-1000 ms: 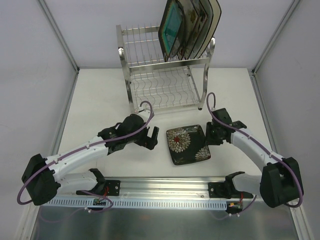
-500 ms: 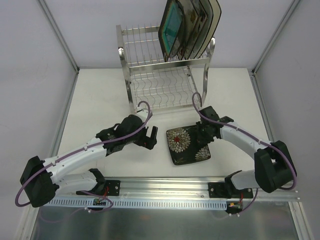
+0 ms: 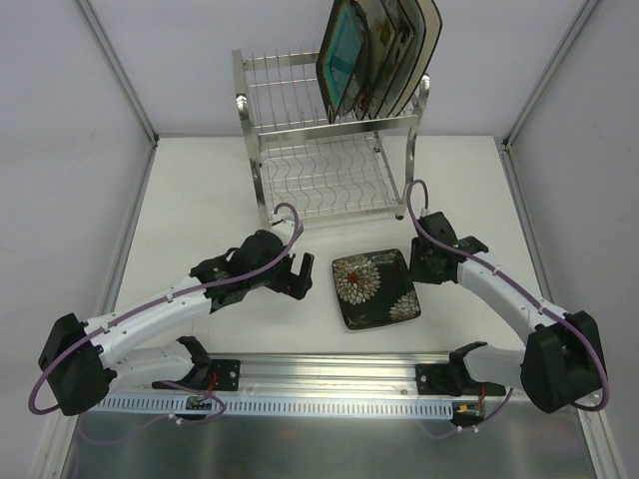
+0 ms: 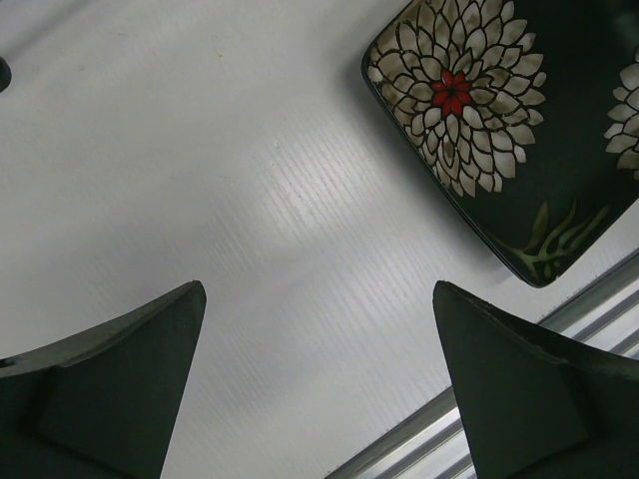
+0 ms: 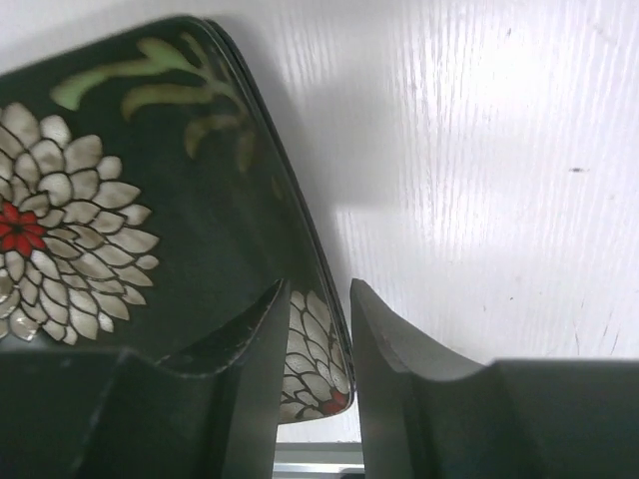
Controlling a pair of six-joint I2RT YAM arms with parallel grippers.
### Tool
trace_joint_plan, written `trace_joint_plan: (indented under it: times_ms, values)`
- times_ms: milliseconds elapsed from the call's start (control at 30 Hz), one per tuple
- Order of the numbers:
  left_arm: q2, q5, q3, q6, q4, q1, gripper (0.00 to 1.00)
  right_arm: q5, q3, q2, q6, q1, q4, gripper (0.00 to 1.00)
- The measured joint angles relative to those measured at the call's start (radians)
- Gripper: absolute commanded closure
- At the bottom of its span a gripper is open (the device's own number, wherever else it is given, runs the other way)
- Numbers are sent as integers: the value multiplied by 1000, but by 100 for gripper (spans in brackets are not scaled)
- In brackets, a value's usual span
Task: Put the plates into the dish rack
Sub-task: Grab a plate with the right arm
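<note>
Seeing plates [image 3: 374,55] in the dish rack [image 3: 334,128], one floral plate [image 3: 374,289] left on my desk [image 3: 200,200]; right tool [image 5: 319,289] straddles its rim, grip unclear; left tool [image 4: 319,289] gapes.

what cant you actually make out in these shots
- Top view: the plates standing behind the teal plate in the rack are largely covered by it, so their patterns stay mostly hidden. The picture's top edge also crops them.
- Right wrist view: the right gripper straddles the flowered plate's rim, but whether it pinches the rim cannot be told.
- Left wrist view: the picture's edges cut off part of the flowered plate.
</note>
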Motion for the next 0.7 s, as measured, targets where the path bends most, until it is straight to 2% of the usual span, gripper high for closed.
trace_joint_plan:
  times_ms: [267, 467, 633, 700]
  values:
    - [32, 1, 0, 4, 0, 0, 1, -64, -66, 27, 5, -23, 20, 67]
    - [32, 1, 0, 4, 0, 0, 1, -97, -64, 78, -4, -26, 61, 88]
    - [32, 0, 0, 4, -1, 0, 1, -114, -24, 126, -12, 11, 83, 97]
    - [32, 0, 0, 4, 0, 0, 1, -117, 13, 172, -11, 37, 96, 97]
